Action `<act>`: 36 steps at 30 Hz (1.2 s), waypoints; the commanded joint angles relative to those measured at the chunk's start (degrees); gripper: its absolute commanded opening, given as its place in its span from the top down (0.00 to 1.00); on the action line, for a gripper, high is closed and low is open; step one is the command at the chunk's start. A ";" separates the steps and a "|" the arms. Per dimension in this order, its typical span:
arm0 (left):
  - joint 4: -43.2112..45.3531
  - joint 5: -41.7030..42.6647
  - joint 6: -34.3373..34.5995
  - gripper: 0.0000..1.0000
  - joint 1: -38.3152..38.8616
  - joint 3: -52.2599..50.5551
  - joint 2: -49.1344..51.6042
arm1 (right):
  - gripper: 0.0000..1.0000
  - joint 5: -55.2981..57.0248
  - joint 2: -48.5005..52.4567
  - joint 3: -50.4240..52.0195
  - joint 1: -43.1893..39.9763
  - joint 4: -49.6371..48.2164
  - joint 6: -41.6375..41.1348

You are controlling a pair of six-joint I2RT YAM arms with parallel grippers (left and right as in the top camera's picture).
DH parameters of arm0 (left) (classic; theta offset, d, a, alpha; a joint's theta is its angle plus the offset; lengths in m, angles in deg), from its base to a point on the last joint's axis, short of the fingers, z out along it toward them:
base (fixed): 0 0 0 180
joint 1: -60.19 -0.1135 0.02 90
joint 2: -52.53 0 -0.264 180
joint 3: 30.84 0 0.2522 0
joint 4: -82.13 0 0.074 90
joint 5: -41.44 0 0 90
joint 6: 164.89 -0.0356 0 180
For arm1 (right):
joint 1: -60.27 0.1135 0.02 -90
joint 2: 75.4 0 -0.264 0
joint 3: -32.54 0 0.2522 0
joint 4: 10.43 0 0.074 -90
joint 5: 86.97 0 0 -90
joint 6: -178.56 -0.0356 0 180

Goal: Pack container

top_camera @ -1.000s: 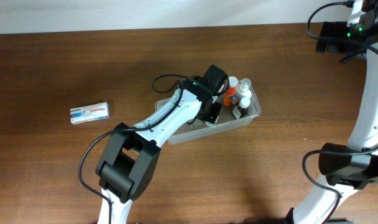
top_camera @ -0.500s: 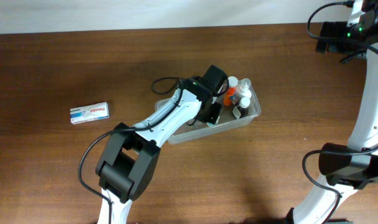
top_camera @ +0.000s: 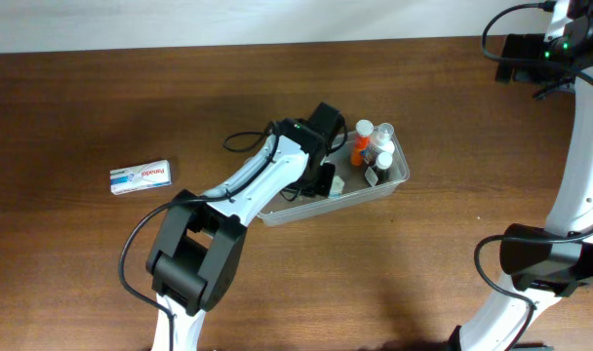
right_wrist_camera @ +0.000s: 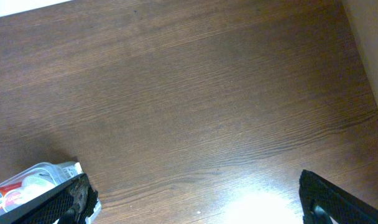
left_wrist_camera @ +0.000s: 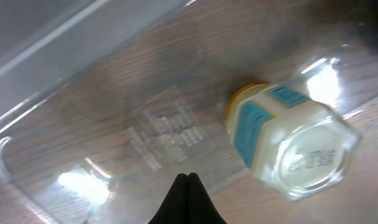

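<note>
Hovering my left gripper (left_wrist_camera: 188, 182) inside the container (top_camera: 379, 191) at frame centre, jaws together, empty; bottle (left_wrist_camera: 282, 146) lies inside. Box (top_camera: 140, 176) at frame left sits unpacked. Next, probably: lift out, open, grab it.

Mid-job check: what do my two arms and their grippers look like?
The left arm and right arm match: white tubular links, chunky black joint housings, looping black cables. A green light glows on the right one. The left gripper and right gripper are black.
</note>
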 commanded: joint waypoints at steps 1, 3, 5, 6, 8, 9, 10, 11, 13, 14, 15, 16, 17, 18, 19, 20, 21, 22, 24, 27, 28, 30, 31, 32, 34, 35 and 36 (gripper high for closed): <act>0.83 1.42 1.40 0.98 0.50 0.39 0.39 | 0.02 0.50 -0.39 -0.68 -0.13 -0.15 -0.63; 1.05 1.68 1.49 0.98 0.76 0.39 0.39 | 0.02 0.50 -0.39 -0.68 -0.13 -0.15 -0.63; 1.22 2.62 1.60 0.98 1.16 0.39 0.39 | 0.02 0.48 -0.39 -0.68 -0.13 -0.15 -0.63; 1.46 2.78 1.62 0.98 1.44 0.39 0.39 | 0.02 0.48 -0.39 -0.68 -0.13 -0.15 -0.63; 2.36 2.73 1.60 0.98 2.10 0.39 0.39 | 0.02 0.48 -0.39 -0.68 -0.13 -0.15 -0.63; 2.95 2.73 1.62 0.98 2.43 0.39 0.39 | 0.02 0.48 -0.39 -0.68 -0.13 -0.15 -0.63; 3.72 2.73 1.62 0.98 2.82 0.39 0.39 | 0.02 0.48 -0.39 -0.68 -0.13 -0.15 -0.63; 4.26 2.75 1.62 0.98 3.08 0.39 0.39 | 0.02 0.50 -0.39 -0.68 -0.13 -0.15 -0.63; 5.51 2.80 1.64 0.98 3.69 0.39 0.39 | 0.02 0.50 -0.39 -0.68 -0.13 -0.15 -0.63; 5.92 2.78 1.92 0.98 3.89 0.39 0.39 | 0.02 0.48 -0.39 -0.68 -0.13 -0.15 -0.63; 6.25 2.78 2.47 0.98 4.07 0.39 0.39 | 0.02 0.48 -0.39 -0.68 -0.13 -0.15 -0.63; 6.47 2.89 2.67 0.98 4.13 0.39 0.39 | 0.02 0.48 -0.39 -0.68 -0.13 -0.15 -0.63; 6.67 3.19 2.64 0.98 4.22 0.39 0.39 | 0.02 0.48 -0.39 -0.68 -0.13 -0.15 -0.63; 6.91 3.78 2.64 0.98 4.22 0.39 0.39 | 0.02 0.48 -0.39 -0.68 -0.13 -0.15 -0.63; 7.10 4.22 2.64 0.98 4.22 0.39 0.39 | 0.02 0.48 -0.39 -0.68 -0.13 -0.15 -0.63; 7.28 4.37 2.67 0.98 4.22 0.39 0.39 | 0.02 0.48 -0.39 -0.68 -0.13 -0.15 -0.63; 7.54 4.50 2.67 0.98 4.22 0.39 0.39 | 0.02 0.48 -0.39 -0.68 -0.13 -0.15 -0.63; 7.80 4.92 2.64 0.98 4.22 0.39 0.39 | 0.02 0.48 -0.39 -0.68 -0.13 -0.15 -0.63; 8.76 6.43 2.67 0.98 4.22 0.39 0.39 | 0.02 0.48 -0.39 -0.68 -0.13 -0.15 -0.63; 9.42 7.23 2.67 0.98 4.22 0.39 0.39 | 0.02 0.50 -0.39 -0.68 -0.13 -0.15 -0.63; 9.42 7.23 2.64 0.98 4.22 0.39 0.39 | 0.02 0.48 -0.39 -0.68 -0.13 -0.15 -0.63; 9.40 7.23 2.64 0.98 4.22 0.39 0.39 | 0.02 0.50 -0.39 -0.68 -0.13 -0.15 -0.63; 9.40 7.23 2.64 0.98 4.22 0.39 0.39 | 0.02 0.48 -0.39 -0.68 -0.13 -0.15 -0.63; 9.44 7.58 2.64 0.98 4.22 0.39 0.39 | 0.02 0.48 -0.39 -0.68 -0.13 -0.15 -0.63; 9.66 8.79 2.64 0.98 4.20 0.39 0.39 | 0.02 0.48 -0.39 -0.68 -0.13 -0.15 -0.63; 9.90 9.51 2.64 0.98 4.20 0.39 0.39 | 0.02 0.50 -0.39 -0.68 -0.13 -0.15 -0.63; 10.14 10.23 2.64 0.98 4.20 0.39 0.39 | 0.02 0.48 -0.39 -0.68 -0.13 -0.15 -0.63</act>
